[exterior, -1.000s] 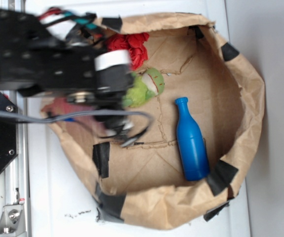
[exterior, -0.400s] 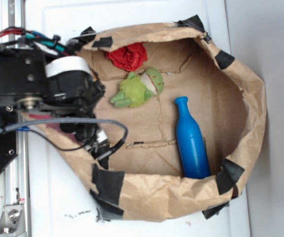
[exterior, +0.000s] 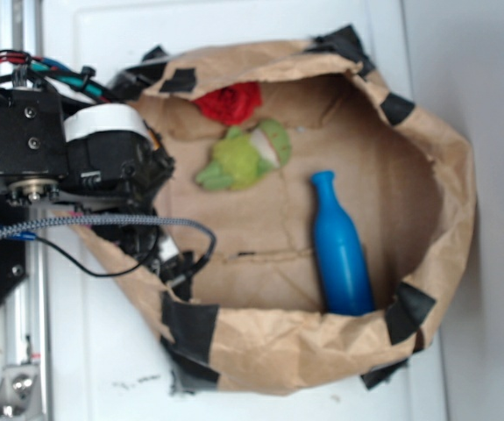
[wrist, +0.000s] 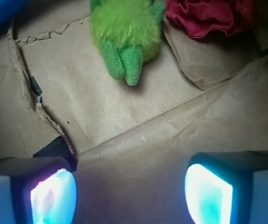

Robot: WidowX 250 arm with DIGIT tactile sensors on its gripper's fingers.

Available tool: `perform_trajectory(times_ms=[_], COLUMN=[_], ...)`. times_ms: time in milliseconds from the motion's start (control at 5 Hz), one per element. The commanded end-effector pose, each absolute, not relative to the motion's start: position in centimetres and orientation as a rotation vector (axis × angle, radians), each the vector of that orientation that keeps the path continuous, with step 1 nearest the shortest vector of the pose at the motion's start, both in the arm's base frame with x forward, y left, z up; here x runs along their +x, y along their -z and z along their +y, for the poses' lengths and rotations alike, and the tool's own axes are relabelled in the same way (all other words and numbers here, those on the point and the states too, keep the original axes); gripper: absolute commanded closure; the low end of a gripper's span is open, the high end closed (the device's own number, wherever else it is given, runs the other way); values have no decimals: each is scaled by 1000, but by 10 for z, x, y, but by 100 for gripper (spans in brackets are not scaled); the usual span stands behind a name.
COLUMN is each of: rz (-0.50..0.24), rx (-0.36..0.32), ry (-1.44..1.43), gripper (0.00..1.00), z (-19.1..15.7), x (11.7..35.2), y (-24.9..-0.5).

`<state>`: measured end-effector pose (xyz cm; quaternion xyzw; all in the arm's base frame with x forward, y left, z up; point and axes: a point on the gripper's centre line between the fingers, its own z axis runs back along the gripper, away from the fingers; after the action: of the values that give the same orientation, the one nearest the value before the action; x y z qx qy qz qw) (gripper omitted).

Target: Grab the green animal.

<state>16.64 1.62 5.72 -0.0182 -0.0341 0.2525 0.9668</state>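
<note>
Exterior view: the black robot arm [exterior: 24, 149] with a white band lies across the left side of the scene, its head at the left rim of a crumpled brown paper bag [exterior: 444, 175] patched with black tape, which lies opened out on a white table [exterior: 94, 351]. A grey braided cable [exterior: 94, 221] loops from the arm over the bag's edge. The small fuzzy lime-green plush animal [exterior: 244, 158] lies on the paper floor in the upper left of the bag, just right of the arm's head and apart from it. A red ruffled cloth lump [exterior: 230, 102] sits just above it, and a blue plastic bottle [exterior: 339, 250] lies to its lower right.

In the wrist view, the gripper [wrist: 131, 193] is spread wide with nothing between its two glowing fingers [wrist: 52, 196]. The plush toy [wrist: 124, 35] lies ahead of them, untouched, legs pointing toward the camera.
</note>
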Motion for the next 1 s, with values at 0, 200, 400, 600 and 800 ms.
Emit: perform_trajectory(times_ms=[0, 200, 400, 600, 800], rz=[-37, -77, -68, -66, -66], rx=[-30, -54, -66, -57, -60], ry=[-533, -592, -612, -623, -618], gripper=[0, 0, 0, 0, 0], z=[19, 22, 21, 13, 11], x=[160, 200, 228, 226, 218], y=[-57, -70, -73, -75, -75])
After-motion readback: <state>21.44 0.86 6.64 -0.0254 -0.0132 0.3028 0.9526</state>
